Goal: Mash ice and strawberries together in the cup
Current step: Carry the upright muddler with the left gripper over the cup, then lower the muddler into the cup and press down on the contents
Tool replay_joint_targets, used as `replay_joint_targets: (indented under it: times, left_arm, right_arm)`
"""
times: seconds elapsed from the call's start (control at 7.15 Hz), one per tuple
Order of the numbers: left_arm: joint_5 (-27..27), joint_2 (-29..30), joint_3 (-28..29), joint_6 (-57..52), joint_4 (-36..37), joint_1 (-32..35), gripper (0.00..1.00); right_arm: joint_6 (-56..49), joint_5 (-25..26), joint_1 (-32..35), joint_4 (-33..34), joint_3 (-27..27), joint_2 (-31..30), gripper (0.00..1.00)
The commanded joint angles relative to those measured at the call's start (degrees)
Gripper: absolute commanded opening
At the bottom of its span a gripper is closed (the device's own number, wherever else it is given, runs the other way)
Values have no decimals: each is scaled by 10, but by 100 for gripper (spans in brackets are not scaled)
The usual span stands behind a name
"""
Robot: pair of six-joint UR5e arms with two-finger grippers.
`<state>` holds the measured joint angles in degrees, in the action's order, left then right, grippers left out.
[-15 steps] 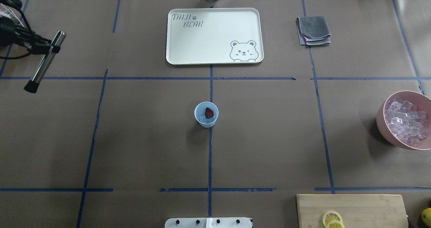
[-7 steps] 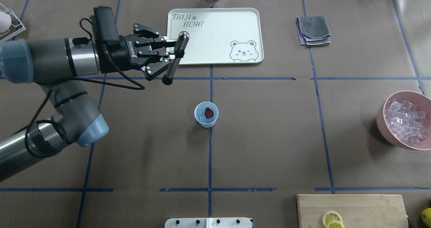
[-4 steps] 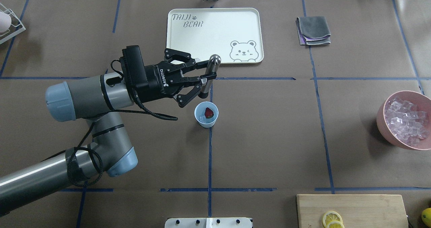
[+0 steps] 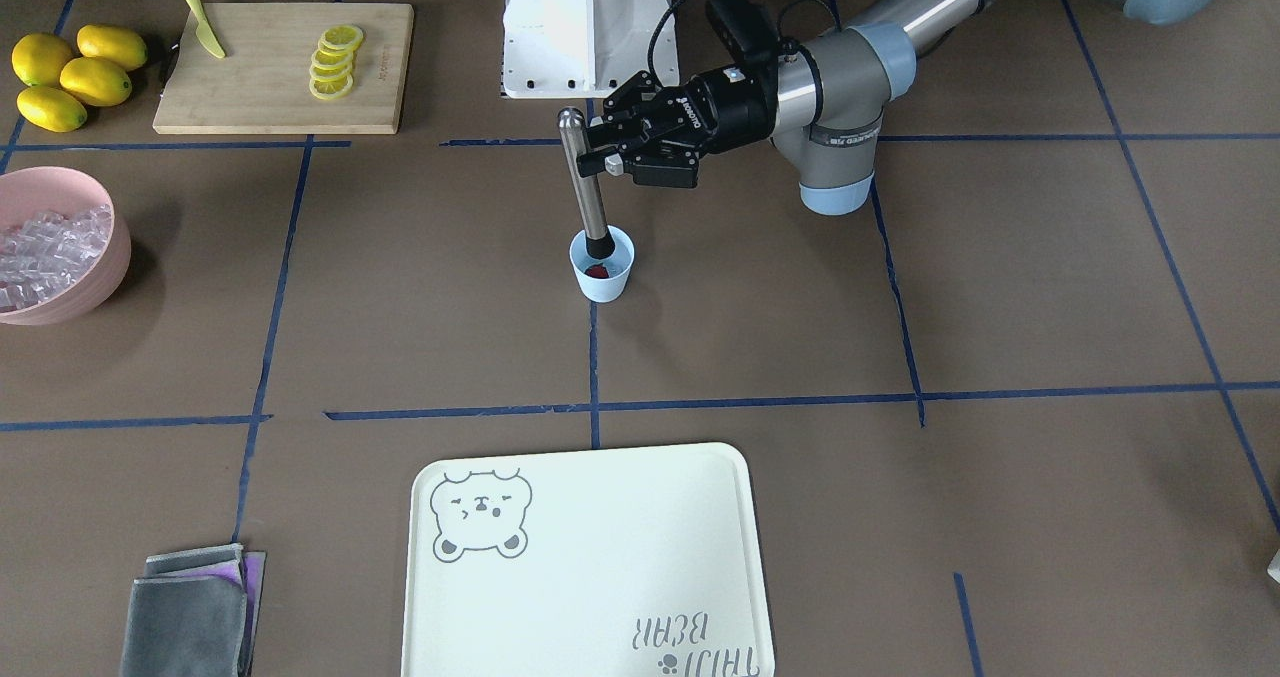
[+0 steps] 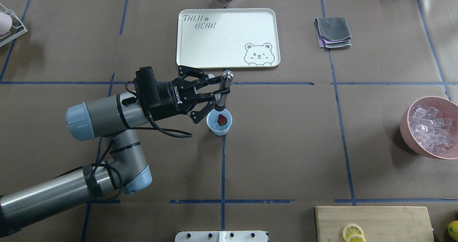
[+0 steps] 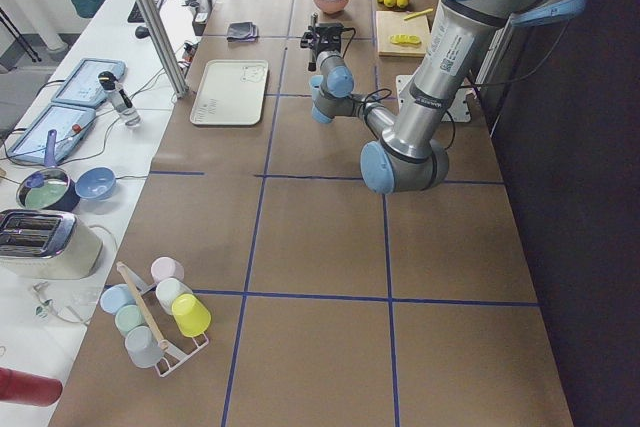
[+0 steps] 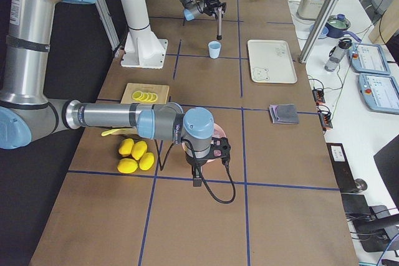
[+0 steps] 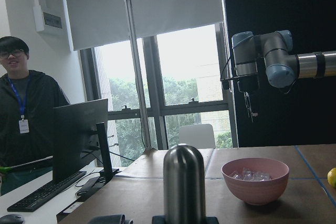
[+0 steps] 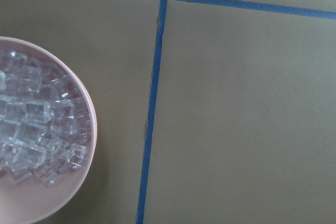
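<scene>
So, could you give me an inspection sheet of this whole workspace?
Surface: brown paper-covered table with blue tape grid.
Job's things: small pale-blue plastic cup upright, holding one red strawberry and clear ice cubes; steel muddler, dark tip just above it.
Clutter: cream bear-print tray, folded grey cloth, pink bowl of spare ice, wooden board with lemon slices, yellow lemons.
Grippers: left gripper shut on the muddler; right gripper by the pink bowl, open or shut unclear.
Cables: black cable looping off the left wrist.
Surroundings: person beside a dark monitor, windows behind.
</scene>
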<state>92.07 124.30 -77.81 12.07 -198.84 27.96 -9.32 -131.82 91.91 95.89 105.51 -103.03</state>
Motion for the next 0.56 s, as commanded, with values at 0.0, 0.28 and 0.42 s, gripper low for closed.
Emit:
replay_joint_targets:
  times: [0.0, 0.28, 0.42]
  left_arm:
    - [-26, -5, 30, -1, -28, -29, 0]
    - [-38, -5, 54, -1, -44, -35, 0]
    - [-41, -5, 67, -10, -57, -47, 0]
  right_arm:
    - [0, 1, 0, 0, 0, 2, 100]
    - [0, 0, 0, 0, 0, 1, 100]
    - [0, 0, 0, 0, 0, 1, 100]
